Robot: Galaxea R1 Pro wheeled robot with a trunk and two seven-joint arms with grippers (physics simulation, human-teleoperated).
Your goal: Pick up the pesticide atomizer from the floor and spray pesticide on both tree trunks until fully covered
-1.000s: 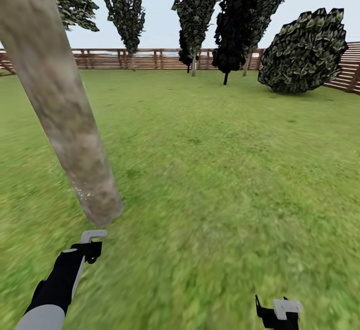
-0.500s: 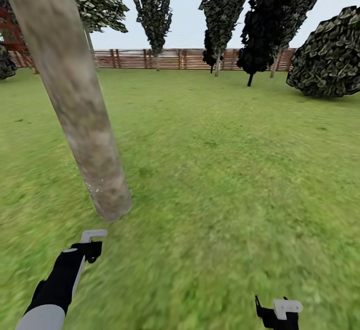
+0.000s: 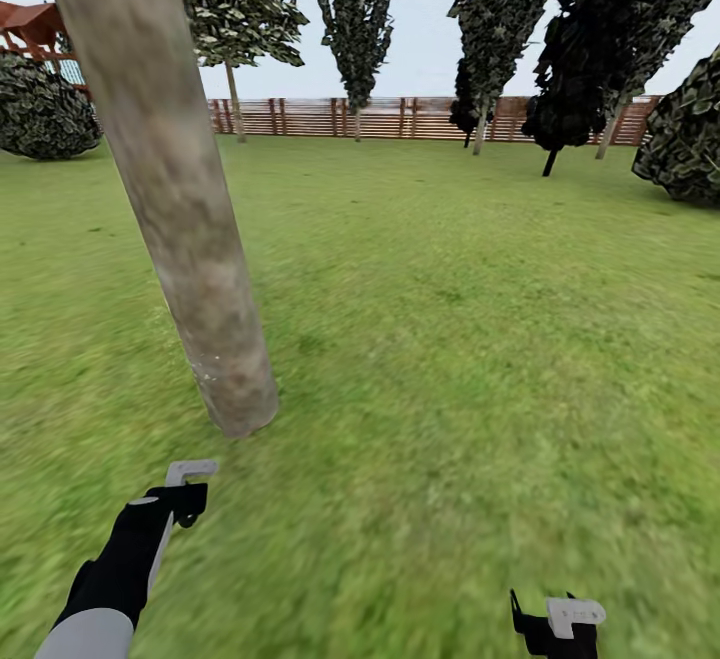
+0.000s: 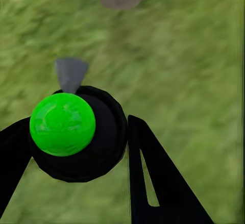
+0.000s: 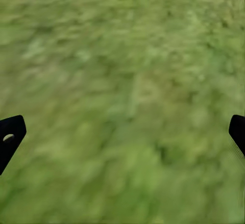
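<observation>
Sprayer (image 4: 76, 134), a round black body with a glossy green cap, sits clamped in the left gripper (image 4: 76, 147); the view has swung (camera, not things), so the mottled, smooth tree trunk (image 3: 190, 229) shows further right; right gripper (image 5: 122, 132) spread over blurred grass (image 3: 450, 339).

the left arm reaches forward from about seven o'clock in the head view, black forearm over a pale grey upper sleeve, its left gripper (image 3: 186, 487) closed around a dark round object with a green cap. the right gripper (image 3: 558, 623) sits low at five o'clock, fingers (image 5: 11, 132) spread wide with nothing between them.
</observation>
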